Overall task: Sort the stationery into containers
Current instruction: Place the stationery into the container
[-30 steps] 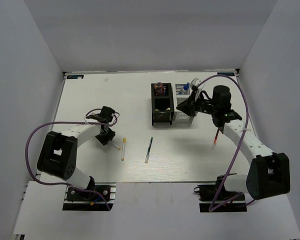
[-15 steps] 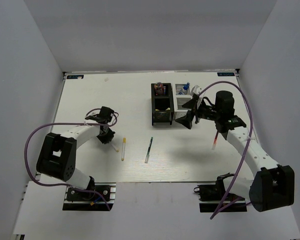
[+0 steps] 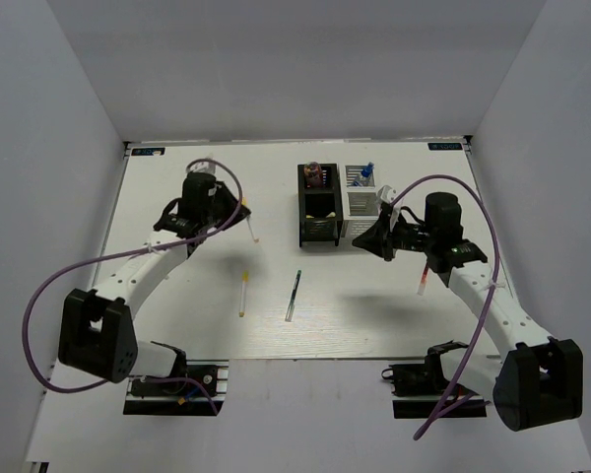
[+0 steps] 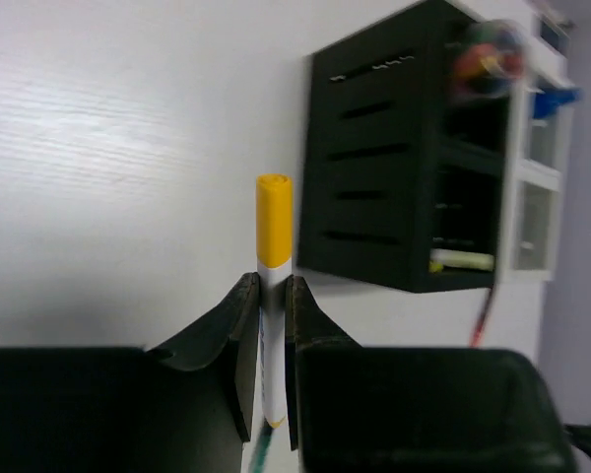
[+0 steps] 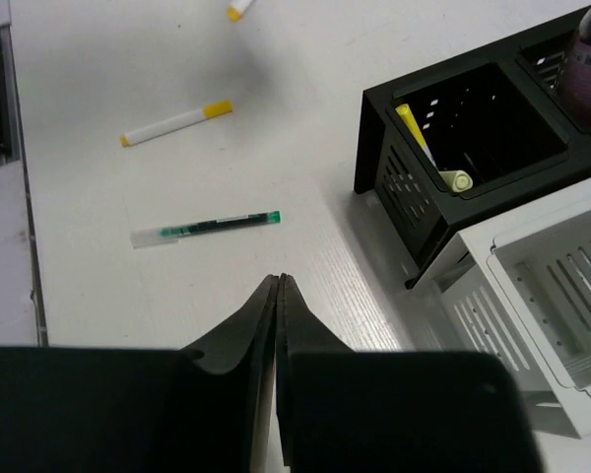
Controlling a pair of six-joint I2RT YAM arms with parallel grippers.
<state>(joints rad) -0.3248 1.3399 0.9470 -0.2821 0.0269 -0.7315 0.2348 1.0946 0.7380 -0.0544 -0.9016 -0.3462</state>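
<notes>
**A pen is held up, ready for a box**

A white pen with a yellow end (image 4: 274, 212) is gripped tight by the left gripper (image 4: 270, 296). It is held up above the table (image 3: 364, 315), off to the left of the black box (image 3: 318, 235). The pen should be carried over the box and tipped so it points down. It should be lined up with an open part before it is let go. The box wall should not be bumped.

The right gripper (image 5: 277, 288) is shut, and nothing is held in it. It is seen well above the table, just in front of the white box (image 5: 502, 296).

In the black box, a yellowish pen (image 5: 414, 128) is seen in the front part and a pink tube (image 3: 315, 174) in the back part. A bottle with a blue cap (image 3: 365, 174) is seen in the back part of the white box. Its front part looks bare.

Three pens are seen lying on the table: another white pen (image 3: 243, 294), a dark pen (image 3: 294, 296) and a red pen (image 3: 426, 280).
</notes>
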